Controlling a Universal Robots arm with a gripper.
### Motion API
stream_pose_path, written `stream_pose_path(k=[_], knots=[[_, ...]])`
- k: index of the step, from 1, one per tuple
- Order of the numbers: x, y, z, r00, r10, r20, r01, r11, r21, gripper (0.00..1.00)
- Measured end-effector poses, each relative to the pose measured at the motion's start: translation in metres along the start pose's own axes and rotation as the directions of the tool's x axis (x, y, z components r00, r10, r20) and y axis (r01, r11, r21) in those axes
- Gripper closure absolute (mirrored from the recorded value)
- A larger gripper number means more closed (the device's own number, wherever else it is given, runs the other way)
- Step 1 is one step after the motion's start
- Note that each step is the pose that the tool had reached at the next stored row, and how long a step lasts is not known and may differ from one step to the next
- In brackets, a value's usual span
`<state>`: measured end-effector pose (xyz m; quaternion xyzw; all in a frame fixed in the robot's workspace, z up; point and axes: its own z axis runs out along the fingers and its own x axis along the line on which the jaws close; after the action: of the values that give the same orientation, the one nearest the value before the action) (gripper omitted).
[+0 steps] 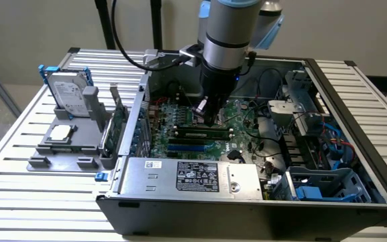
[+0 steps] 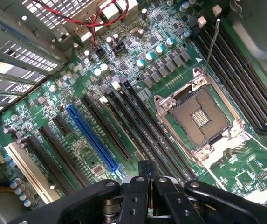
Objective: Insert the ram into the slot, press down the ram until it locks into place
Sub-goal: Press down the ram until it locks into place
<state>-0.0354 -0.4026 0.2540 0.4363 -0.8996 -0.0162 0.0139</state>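
Observation:
The ram [image 1: 200, 132], a long green stick with dark chips, stands on edge in a black slot [image 1: 175, 135] on the motherboard, just behind another black socket and the blue slot [image 1: 188, 147]. My gripper [image 1: 210, 120] comes straight down over the ram's middle, its tip at the stick's top edge. In the wrist view the ram [image 2: 124, 130] runs edge-on as a thin dark line toward my gripper [image 2: 147, 179], whose fingers [image 2: 137, 191] are shut side by side. Whether the end latches have closed is not visible.
The case is open, with its metal walls [image 1: 139, 106] all around. A power supply [image 1: 190, 176] lies in front, and drive cages and cables [image 1: 308, 126] are on the exterior view's right. The bare CPU socket [image 2: 201, 116] sits beside the slots. A grey fixture [image 1: 69, 138] holds a hard drive outside the case.

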Motion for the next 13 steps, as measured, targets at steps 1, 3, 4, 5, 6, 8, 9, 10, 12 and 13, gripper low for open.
stream_pose_path(k=[1, 3, 4, 5, 6, 8, 9, 10, 12, 13], knots=[[0.0, 0.0, 0.0, 1.0, 0.008, -0.0026, -0.008, 1.0, 0.0004, 0.89], [0.0, 0.0, 0.0, 0.9996, 0.026, -0.0076, -0.026, 0.9997, 0.0009, 0.89], [0.0, 0.0, 0.0, 0.9993, 0.035, -0.0098, -0.035, 0.9994, 0.0012, 0.89], [0.0, 0.0, 0.0, 0.999, 0.044, -0.012, -0.044, 0.999, 0.0014, 0.89], [0.0001, -0.0001, 0.0, 0.9985, 0.053, -0.0141, -0.053, 0.9986, 0.0017, 0.89], [0.0001, -0.0001, 0.0, 0.9972, 0.072, -0.0181, -0.072, 0.9974, 0.0021, 0.89], [0.0001, -0.0001, 0.0, 0.9964, 0.082, -0.02, -0.082, 0.9966, 0.0024, 0.89], [0.0001, -0.0001, 0.0, 0.9955, 0.092, -0.022, -0.092, 0.9958, 0.0027, 0.89], [0.0001, -0.0001, -0.0001, 0.9934, 0.111, -0.0257, -0.111, 0.9938, 0.0035, 0.89], [0.0001, -0.0001, -0.0001, 0.9922, 0.122, -0.0272, -0.122, 0.9926, 0.0039, 0.89]])
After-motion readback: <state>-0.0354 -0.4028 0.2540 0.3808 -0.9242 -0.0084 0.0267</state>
